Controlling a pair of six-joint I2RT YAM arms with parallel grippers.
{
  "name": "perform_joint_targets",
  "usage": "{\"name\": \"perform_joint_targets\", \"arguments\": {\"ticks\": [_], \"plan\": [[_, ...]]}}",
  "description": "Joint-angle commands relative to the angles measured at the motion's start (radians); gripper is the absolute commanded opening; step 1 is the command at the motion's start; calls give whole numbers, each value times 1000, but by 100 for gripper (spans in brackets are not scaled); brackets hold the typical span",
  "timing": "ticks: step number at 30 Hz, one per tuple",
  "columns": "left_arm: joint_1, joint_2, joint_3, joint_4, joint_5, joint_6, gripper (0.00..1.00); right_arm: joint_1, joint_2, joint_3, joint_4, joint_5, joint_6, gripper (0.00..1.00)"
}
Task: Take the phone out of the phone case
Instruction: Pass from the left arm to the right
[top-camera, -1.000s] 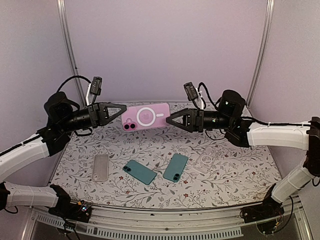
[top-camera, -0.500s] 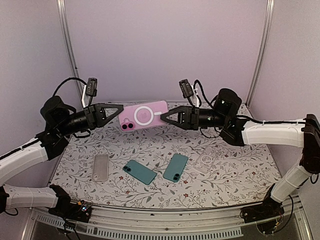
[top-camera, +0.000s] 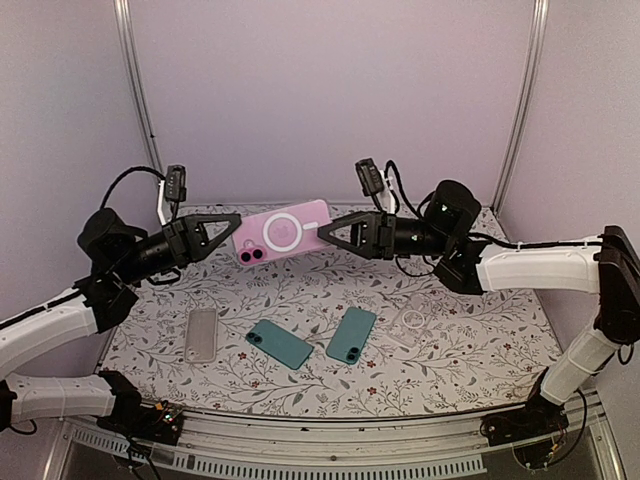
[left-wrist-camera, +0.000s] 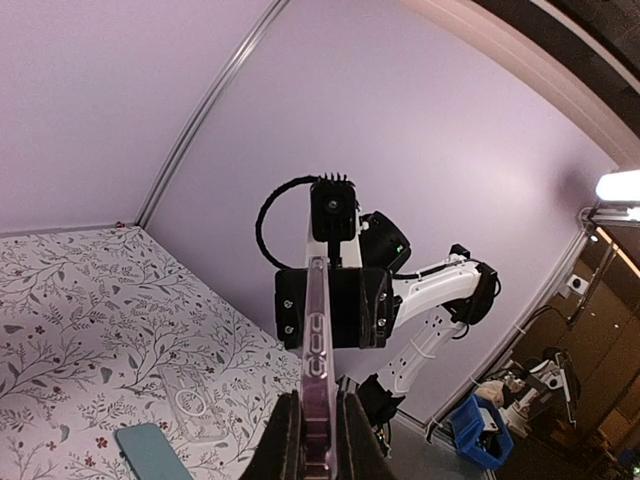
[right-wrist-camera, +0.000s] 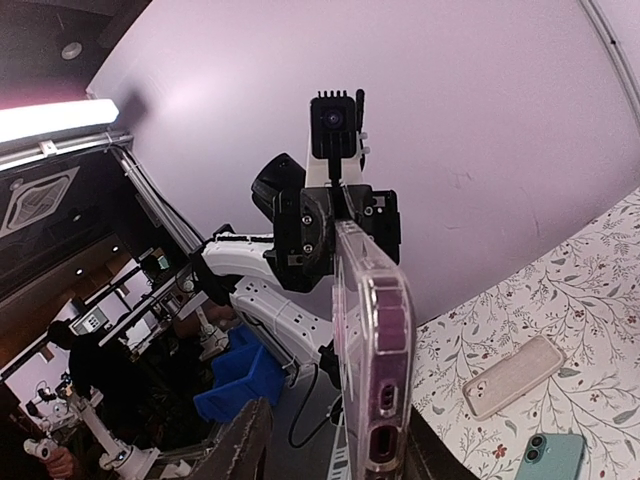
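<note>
Pink phone case (top-camera: 283, 232), phone (top-camera: 253, 256) inside, held mid-air, horizontal, ringed back and twin lenses toward camera.

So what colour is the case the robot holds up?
Pink. The pink phone case shows best in the top view.

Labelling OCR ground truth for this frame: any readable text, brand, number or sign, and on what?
No readable text anywhere.
pink phone case: a plain ring mark only, no lettering.
left teal phone, right teal phone: no print visible.
Room behind, in the wrist views: too blurred to read.
</note>
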Motion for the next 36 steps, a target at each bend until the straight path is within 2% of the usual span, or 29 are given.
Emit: {"name": "perform_joint_targets", "arguments": {"ticks": [1,5,8,11,15,28,36], "plan": [[-6,-27,-10,119,-72,-15,0,15,17,21,68,-17,31,38],[-6,-31,-20,120,-87,-19,0,17,23,22,69,-12,28,39],[-6,-31,-31,144,-93,-31,0,20,32,22,69,-8,32,52],[-6,-31,-37,147,-95,-33,0,22,41,23,69,-2,32,51],[-6,-31,-38,137,-94,-30,0,23,31,21,69,22,18,44],[-6,-51,-50,104,-107,-22,0,23,23,54,80,113,-14,33],[-6,-59,-58,75,-113,-6,0,24,49,80,81,87,2,8]]}}
